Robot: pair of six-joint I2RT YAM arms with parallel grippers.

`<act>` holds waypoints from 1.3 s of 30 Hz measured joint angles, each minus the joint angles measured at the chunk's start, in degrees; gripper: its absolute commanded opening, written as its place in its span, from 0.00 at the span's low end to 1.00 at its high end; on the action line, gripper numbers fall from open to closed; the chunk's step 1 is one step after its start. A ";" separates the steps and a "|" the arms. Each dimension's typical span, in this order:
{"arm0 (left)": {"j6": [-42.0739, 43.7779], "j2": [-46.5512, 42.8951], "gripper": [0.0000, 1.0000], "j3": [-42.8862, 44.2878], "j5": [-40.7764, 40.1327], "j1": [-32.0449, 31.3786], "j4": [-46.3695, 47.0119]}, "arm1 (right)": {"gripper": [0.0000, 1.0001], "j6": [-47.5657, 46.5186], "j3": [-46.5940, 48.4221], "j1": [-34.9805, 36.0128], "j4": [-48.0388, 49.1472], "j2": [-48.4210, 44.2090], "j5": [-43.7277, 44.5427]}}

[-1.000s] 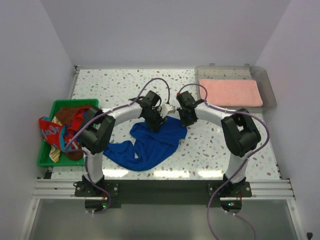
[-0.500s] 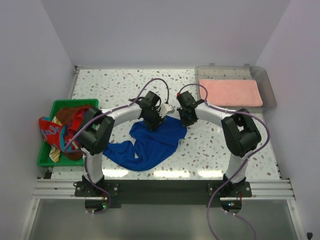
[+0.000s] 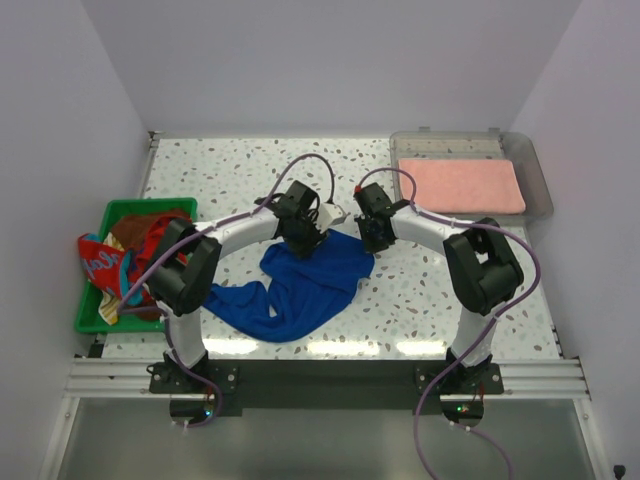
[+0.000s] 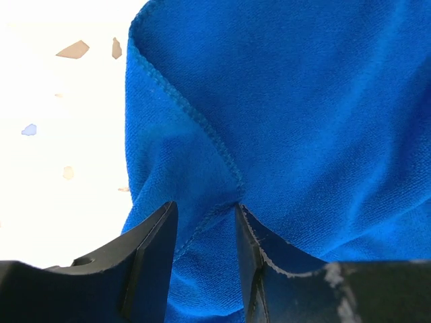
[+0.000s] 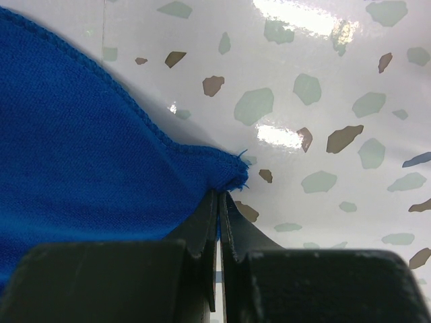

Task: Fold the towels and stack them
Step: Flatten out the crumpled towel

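The royal blue towel [image 3: 300, 285] lies crumpled on the speckled table in front of both arms. My left gripper [image 3: 308, 238] is at its far edge. In the left wrist view, the left gripper [image 4: 205, 215] has its jaws apart, and a hemmed fold of the blue towel [image 4: 303, 101] lies between them. My right gripper [image 3: 368, 238] is at the towel's far right corner. In the right wrist view, the right gripper [image 5: 219, 202] is shut on that corner of the blue towel [image 5: 81, 148]. A folded salmon pink towel [image 3: 462, 185] lies in the clear tray [image 3: 537, 175].
A green basket [image 3: 92, 322] at the left edge holds a heap of towels [image 3: 135, 255], red with blue pattern, brown and striped, spilling over its side. The clear tray stands at the far right corner. White walls enclose the table.
My left gripper has shifted slightly toward the far edge of the blue towel, and the left arm's elbow has swung a little. The right gripper and the towel have hardly moved.
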 measured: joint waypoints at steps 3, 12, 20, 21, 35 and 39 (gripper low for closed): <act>-0.02 0.13 0.43 0.00 1.01 -0.02 -0.13 | 0.00 0.02 0.00 -0.02 0.00 0.00 0.00; 0.00 0.66 0.38 0.00 3.48 -0.33 -1.27 | 0.00 0.02 0.00 -0.02 0.00 0.00 0.00; -0.13 1.22 0.00 0.00 3.52 -0.33 -1.62 | 0.00 0.02 0.00 -0.02 -0.02 0.00 0.00; 0.00 1.22 0.00 0.00 3.37 -0.33 -1.64 | 0.00 0.02 0.00 -0.02 -0.02 -0.02 0.00; -4.46 -6.71 0.00 0.63 -5.95 4.42 2.14 | 0.00 -0.79 6.34 -0.72 -5.75 -1.57 1.18; -8.07 -7.63 0.00 0.83 -8.98 6.56 5.49 | 0.00 -1.38 9.75 -1.14 -5.99 -2.45 1.57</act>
